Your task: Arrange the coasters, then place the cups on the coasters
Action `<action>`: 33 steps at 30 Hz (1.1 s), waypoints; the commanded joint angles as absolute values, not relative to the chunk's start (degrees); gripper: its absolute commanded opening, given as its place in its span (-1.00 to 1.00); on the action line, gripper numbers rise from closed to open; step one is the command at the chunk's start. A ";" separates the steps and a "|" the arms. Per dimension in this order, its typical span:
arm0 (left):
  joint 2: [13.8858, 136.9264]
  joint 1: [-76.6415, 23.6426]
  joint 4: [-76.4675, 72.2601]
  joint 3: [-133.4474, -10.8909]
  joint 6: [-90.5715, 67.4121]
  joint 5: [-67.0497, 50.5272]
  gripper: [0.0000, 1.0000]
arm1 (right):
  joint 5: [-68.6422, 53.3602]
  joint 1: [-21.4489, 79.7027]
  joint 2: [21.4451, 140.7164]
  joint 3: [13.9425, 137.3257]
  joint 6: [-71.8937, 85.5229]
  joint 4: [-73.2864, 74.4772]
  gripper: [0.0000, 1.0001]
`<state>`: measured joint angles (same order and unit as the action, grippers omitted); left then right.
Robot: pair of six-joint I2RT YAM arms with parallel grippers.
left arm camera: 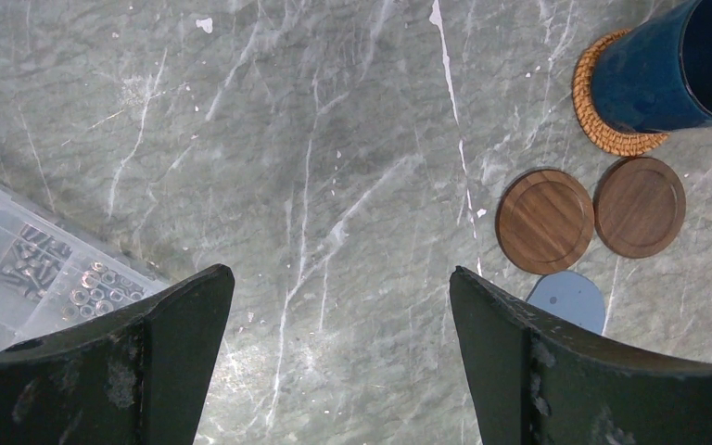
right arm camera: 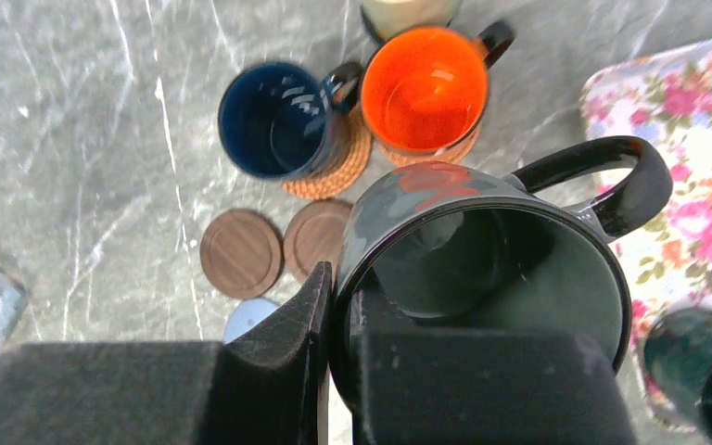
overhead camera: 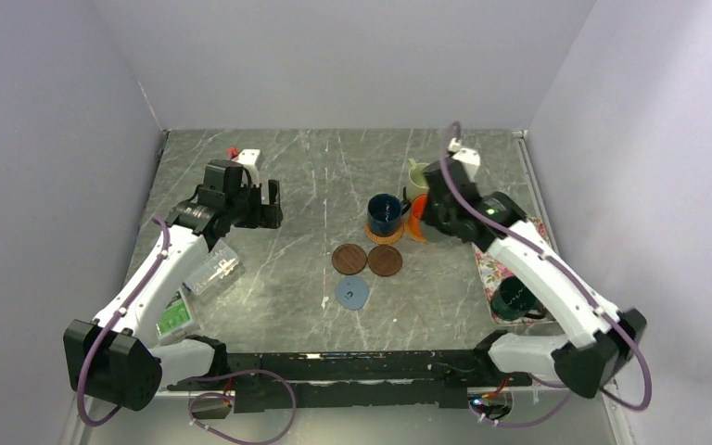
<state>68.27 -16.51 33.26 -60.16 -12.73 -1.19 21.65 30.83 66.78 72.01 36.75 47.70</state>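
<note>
My right gripper (right arm camera: 338,297) is shut on the rim of a dark green cup (right arm camera: 482,269), one finger inside and one outside, held just right of the orange cup (overhead camera: 417,221). A dark blue cup (overhead camera: 385,211) stands on a tan woven coaster (overhead camera: 383,235). The orange cup (right arm camera: 424,88) stands on another coaster, with a cream cup (overhead camera: 415,176) behind it. Two dark brown coasters (overhead camera: 349,259) (overhead camera: 385,260) and a blue-grey coaster (overhead camera: 352,294) lie bare. My left gripper (overhead camera: 264,199) hangs open and empty over bare table, left of the coasters.
A floral tray (overhead camera: 496,269) at the right carries another dark green cup (overhead camera: 516,298). A clear plastic box (overhead camera: 213,269) of small hardware lies by my left arm, with a green packet (overhead camera: 174,318) nearer its base. Walls close in the table on three sides.
</note>
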 commanded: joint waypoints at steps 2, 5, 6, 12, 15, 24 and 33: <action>66.87 -16.35 31.73 -60.29 -12.35 -1.88 0.86 | 33.82 40.93 74.99 79.59 49.61 55.68 -1.00; 66.71 -16.35 31.64 -60.21 -12.44 -2.00 0.86 | 35.54 44.76 80.48 82.85 54.84 59.28 -1.00; 66.63 -16.35 31.64 -60.21 -12.47 -2.04 0.86 | 35.44 45.51 82.04 83.58 55.79 59.88 -1.00; 66.46 -16.36 31.64 -60.25 -12.46 -2.29 0.86 | 31.88 47.29 88.06 83.99 57.64 56.28 -1.00; 66.37 -16.35 31.68 -60.21 -12.48 -2.15 0.86 | 30.98 47.50 90.24 84.11 58.11 54.48 -1.00; 66.61 -16.35 31.77 -60.29 -12.31 -1.59 0.86 | 33.11 48.47 98.16 86.79 59.84 56.90 -1.00; 66.99 -16.35 31.82 -60.29 -12.17 -1.34 0.86 | 34.14 49.54 102.92 87.44 60.47 55.14 -1.00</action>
